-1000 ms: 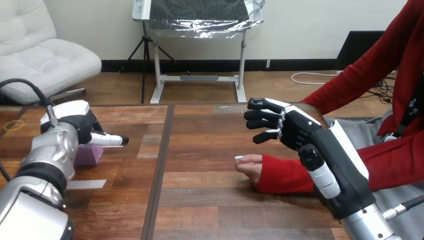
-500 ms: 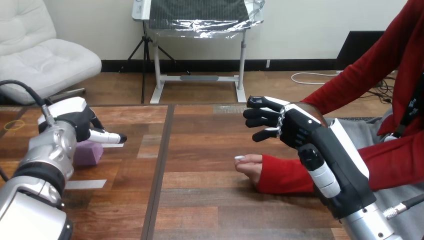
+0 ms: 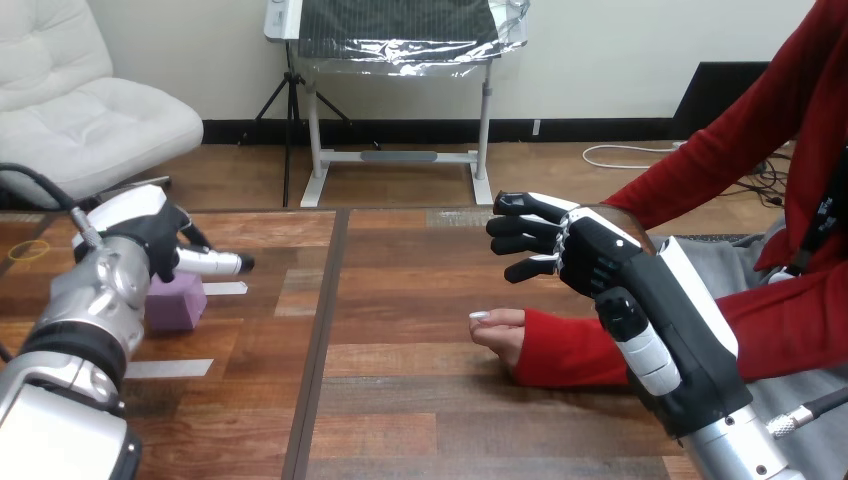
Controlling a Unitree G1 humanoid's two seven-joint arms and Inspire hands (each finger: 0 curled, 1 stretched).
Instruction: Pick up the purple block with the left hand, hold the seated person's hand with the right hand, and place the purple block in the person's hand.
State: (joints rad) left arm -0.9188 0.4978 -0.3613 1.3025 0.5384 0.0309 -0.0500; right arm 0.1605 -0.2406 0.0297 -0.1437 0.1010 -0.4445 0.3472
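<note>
The purple block (image 3: 178, 303) rests on the wooden table (image 3: 420, 400) at the left. My left hand (image 3: 140, 238) hovers just above and behind it, open, with one digit (image 3: 215, 263) pointing right; the hand's side hides the block's left edge. The person's hand (image 3: 497, 328) lies on the table near the middle, knuckles to the left, its red sleeve running off to the right. My right hand (image 3: 598, 262) hangs above and to the right of it, apart from it, with relaxed fingers (image 3: 520, 226) pointing left and nothing in them.
Two strips of white tape (image 3: 170, 368) lie on the table near the block. A yellow ring (image 3: 28, 250) sits at the far left edge. A dark seam (image 3: 318, 340) splits the tabletop. The person's other arm (image 3: 720, 150) reaches in at the upper right.
My left hand has lifted a little and drawn back to the left, so more of the purple block shows. The block, the person's hand and my right hand have stayed put.
</note>
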